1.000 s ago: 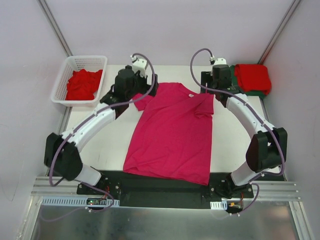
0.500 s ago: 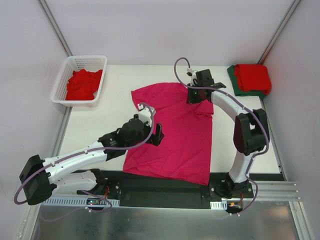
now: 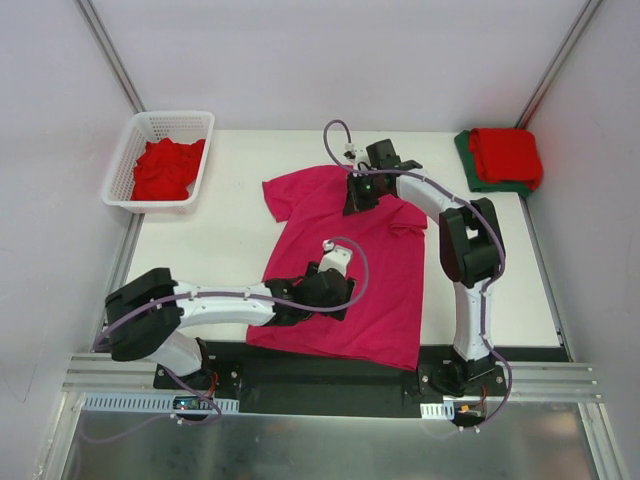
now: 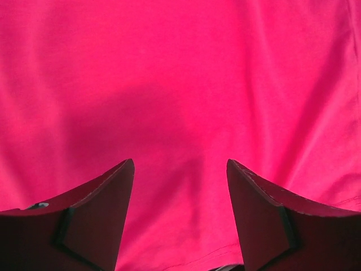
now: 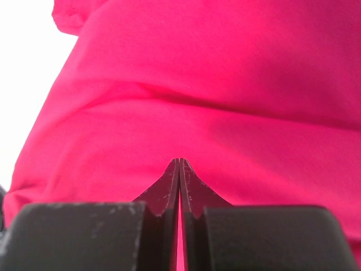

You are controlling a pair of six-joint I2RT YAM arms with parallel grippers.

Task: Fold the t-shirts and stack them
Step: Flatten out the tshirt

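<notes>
A magenta-pink t-shirt lies flat in the middle of the table, its right sleeve folded inward. My left gripper hovers low over the shirt's lower middle, open, with only pink cloth showing between its fingers. My right gripper is at the neck area near the shirt's top edge. It is shut tip to tip against the cloth, and no fold shows between the tips. Red t-shirts lie crumpled in a basket. A folded red t-shirt rests on a dark green one at the back right.
The white lattice basket stands at the table's back left corner. The folded stack sits at the back right corner beside the wall. A black rail runs along the near edge between the arm bases.
My left arm swung from the shirt's back left sleeve down to its lower middle, jaws narrowing somewhat. My right gripper shut and slid left along the shirt's top edge.
</notes>
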